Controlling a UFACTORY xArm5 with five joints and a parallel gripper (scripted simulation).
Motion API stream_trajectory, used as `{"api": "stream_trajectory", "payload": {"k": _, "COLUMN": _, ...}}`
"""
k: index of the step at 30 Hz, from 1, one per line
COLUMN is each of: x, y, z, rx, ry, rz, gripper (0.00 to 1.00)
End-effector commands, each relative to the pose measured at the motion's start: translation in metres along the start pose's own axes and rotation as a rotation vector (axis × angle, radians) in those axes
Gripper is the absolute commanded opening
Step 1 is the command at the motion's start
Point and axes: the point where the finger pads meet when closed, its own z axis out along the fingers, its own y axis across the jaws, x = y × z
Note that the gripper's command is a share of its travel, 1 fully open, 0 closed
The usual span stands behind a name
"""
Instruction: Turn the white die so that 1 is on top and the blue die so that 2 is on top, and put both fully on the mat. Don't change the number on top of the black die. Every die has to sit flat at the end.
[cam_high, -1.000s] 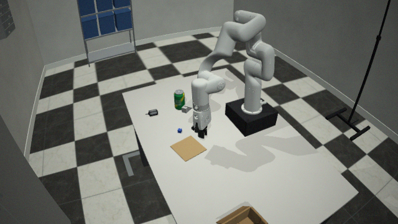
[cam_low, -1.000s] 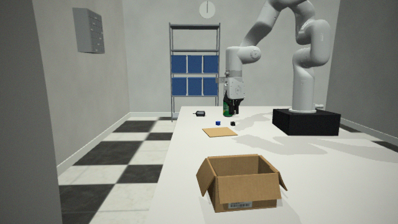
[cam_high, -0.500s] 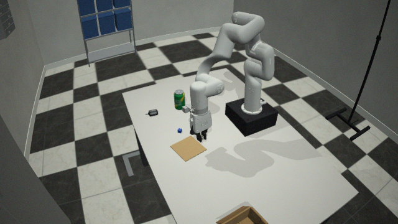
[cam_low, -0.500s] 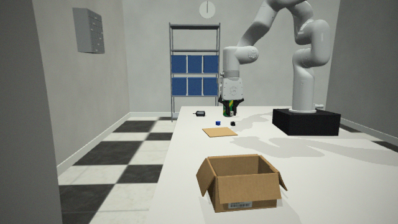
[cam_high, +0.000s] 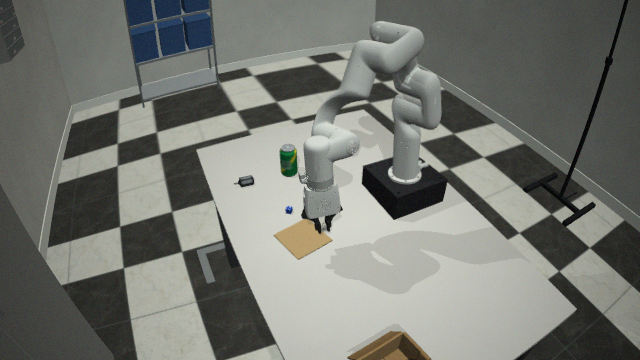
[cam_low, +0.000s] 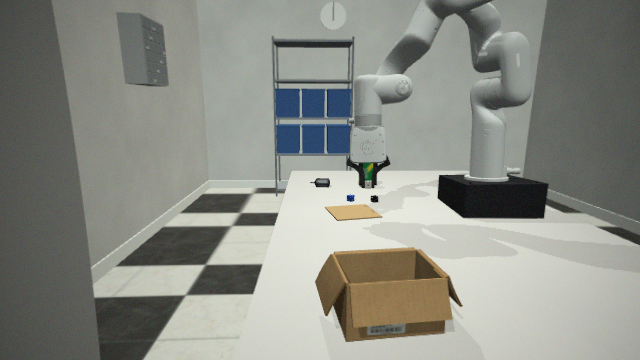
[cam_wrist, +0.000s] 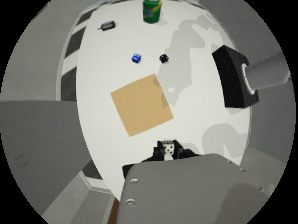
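Going left to right on the table (cam_high: 450, 300): blue die (cam_wrist: 136, 58), then black die (cam_wrist: 162, 59), both just off the mat (cam_wrist: 141, 104). Top view hides the black die behind the arm. The wrist cam shows the white die (cam_wrist: 168, 151), pinched in the nearly closed end effector (cam_wrist: 168, 152) above the table. Looks like dark pips, too blurry to count. The cardboard box (cam_low: 385, 295) has a barcode label, unreadable.

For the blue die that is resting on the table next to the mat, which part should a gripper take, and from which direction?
Grip the blue die by two opposite vertical faces, coming straight down from above. It is a small cube lying flat, off the mat, with free space all around. The gripper is shut on the white die.
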Motion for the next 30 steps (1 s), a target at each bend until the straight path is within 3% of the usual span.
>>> {"api": "stream_trajectory", "payload": {"k": 1, "x": -0.007, "y": -0.004, "z": 0.0, "rx": -0.001, "ry": 0.001, "rz": 0.12, "gripper": 0.15}}
{"api": "stream_trajectory", "payload": {"k": 30, "x": -0.053, "y": -0.017, "z": 0.009, "rx": -0.002, "ry": 0.006, "rz": 0.897, "gripper": 0.15}}
